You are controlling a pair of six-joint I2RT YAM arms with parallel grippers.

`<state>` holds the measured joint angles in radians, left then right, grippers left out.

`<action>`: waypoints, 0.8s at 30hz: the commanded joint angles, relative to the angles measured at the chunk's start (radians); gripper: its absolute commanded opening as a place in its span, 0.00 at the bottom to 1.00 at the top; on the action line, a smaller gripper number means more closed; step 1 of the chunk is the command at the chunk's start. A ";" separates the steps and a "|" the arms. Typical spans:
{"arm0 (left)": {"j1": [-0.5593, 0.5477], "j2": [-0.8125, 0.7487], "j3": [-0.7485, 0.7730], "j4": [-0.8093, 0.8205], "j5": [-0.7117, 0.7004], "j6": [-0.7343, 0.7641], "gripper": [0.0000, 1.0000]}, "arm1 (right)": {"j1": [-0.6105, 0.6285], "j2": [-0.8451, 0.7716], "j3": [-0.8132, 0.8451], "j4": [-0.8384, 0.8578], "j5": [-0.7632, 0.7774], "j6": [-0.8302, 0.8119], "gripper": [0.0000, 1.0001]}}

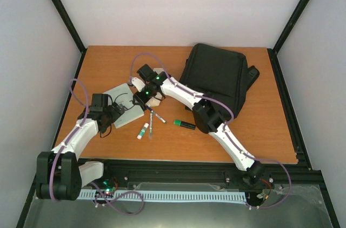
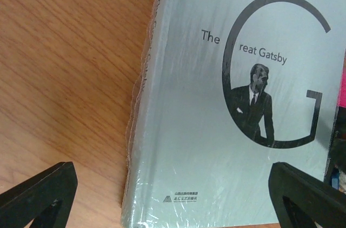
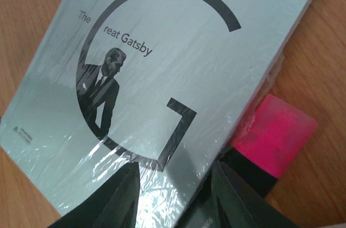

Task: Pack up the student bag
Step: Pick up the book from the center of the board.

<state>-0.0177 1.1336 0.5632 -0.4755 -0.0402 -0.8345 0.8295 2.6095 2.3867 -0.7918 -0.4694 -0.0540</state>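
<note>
Top view, clock read with 12 at the far wall.

Left arm: base at the near edge, forearm running to 1 o'clock, wrist pitched down. My left gripper (image 2: 172,171) is spread wide and holds nothing. One finger (image 2: 40,195) hangs over bare table (image 2: 65,76), the other over the book's (image 2: 216,131) far side edge.

Right arm: base at the near right, upper link to 11 o'clock, elbow raised, forearm reaching on to 10 o'clock. My right gripper (image 3: 175,168) points down at the book's corner. The jaws stand part apart: one finger (image 3: 116,201) over the cover, the other beside a pink cap (image 3: 275,136) that lies against the book's edge. Cannot tell whether they pinch the wrapped corner.

The book lies flat, cover up, between the two grippers.

The bag (image 1: 219,74) lies flat at the far right of the table, at 2 o'clock from my right gripper and apart from it. It is well apart from my left gripper. My right forearm passes along its near-left edge.
</note>
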 commanded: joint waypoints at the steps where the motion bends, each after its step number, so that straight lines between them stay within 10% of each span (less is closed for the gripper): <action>1: 0.008 0.013 -0.002 0.052 0.000 -0.017 1.00 | 0.026 0.046 0.030 -0.006 0.052 0.037 0.38; 24: 0.007 0.106 -0.015 0.138 0.115 -0.032 0.97 | 0.063 0.061 -0.021 -0.049 0.025 0.027 0.58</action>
<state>-0.0177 1.2282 0.5434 -0.3790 0.0494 -0.8532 0.8612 2.6263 2.3932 -0.7834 -0.4259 -0.0368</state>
